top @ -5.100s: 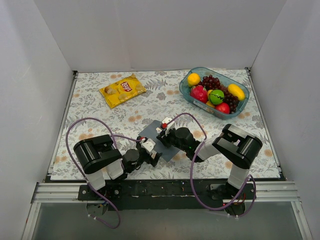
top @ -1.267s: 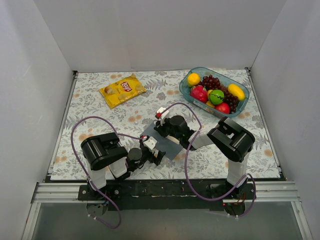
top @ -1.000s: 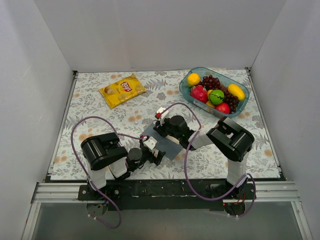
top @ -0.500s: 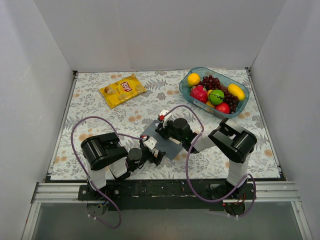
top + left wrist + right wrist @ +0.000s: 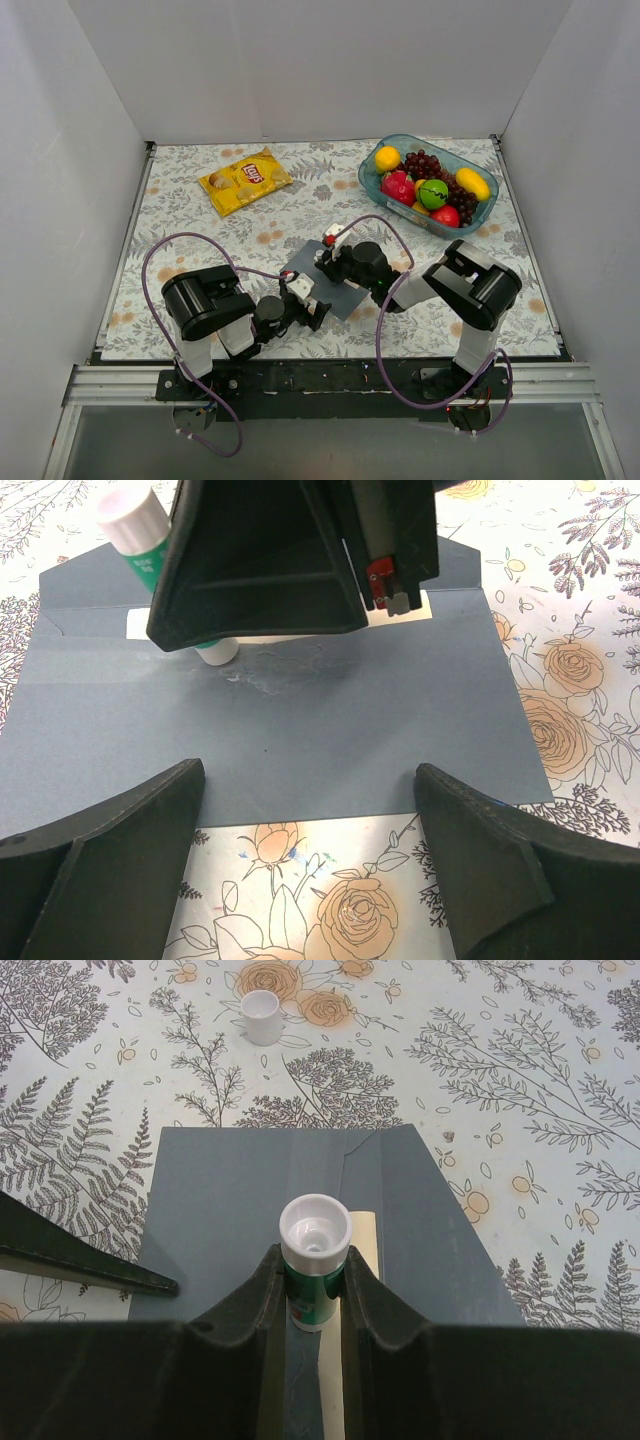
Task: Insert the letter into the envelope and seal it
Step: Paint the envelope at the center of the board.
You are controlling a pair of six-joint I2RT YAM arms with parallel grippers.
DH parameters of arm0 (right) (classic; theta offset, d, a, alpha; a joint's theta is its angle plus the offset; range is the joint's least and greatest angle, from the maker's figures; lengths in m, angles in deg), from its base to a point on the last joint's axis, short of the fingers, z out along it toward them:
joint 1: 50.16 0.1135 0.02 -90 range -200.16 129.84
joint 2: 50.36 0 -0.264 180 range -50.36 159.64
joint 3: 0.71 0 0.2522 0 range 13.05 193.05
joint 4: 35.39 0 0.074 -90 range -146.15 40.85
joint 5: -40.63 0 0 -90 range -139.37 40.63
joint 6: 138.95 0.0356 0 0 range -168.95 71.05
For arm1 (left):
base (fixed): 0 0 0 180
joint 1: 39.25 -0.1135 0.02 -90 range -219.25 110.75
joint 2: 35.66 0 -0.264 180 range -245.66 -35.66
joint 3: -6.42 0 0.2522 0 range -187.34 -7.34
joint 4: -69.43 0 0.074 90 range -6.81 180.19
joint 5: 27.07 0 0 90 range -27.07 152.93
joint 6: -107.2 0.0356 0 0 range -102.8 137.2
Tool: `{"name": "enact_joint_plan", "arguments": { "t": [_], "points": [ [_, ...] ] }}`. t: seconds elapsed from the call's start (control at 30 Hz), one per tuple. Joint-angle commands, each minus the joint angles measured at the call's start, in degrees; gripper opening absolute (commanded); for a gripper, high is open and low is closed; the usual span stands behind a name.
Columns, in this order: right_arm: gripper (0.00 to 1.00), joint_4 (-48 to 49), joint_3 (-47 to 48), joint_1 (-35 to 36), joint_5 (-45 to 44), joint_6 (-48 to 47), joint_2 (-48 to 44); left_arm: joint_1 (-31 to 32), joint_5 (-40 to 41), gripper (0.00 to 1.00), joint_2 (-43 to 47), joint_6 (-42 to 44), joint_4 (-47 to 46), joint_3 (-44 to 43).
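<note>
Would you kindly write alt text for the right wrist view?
The right fingers clamp a green, white-ended glue stick over the grey-blue envelope. A strip of cream letter shows beside it; a small white cap stands beyond on the floral tablecloth.

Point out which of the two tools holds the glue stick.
The right tool, closed on the green-and-white glue stick over the envelope; the left tool stands open and empty.
</note>
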Motion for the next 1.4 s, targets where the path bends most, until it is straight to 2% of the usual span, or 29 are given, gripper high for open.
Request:
{"name": "enact_joint_plan", "arguments": {
  "t": [0.0,1.37],
  "points": [
    [0.01,-4.86,-3.19,0.00,-0.62,0.45,-0.58,0.11,0.05,0.84,-2.72,-0.18,6.20,1.37],
    [0.01,-3.81,-15.58,1.50,-7.04,5.72,-6.82,0.11,0.22,0.84,-2.02,-0.09,6.55,1.28]
  ]
}}
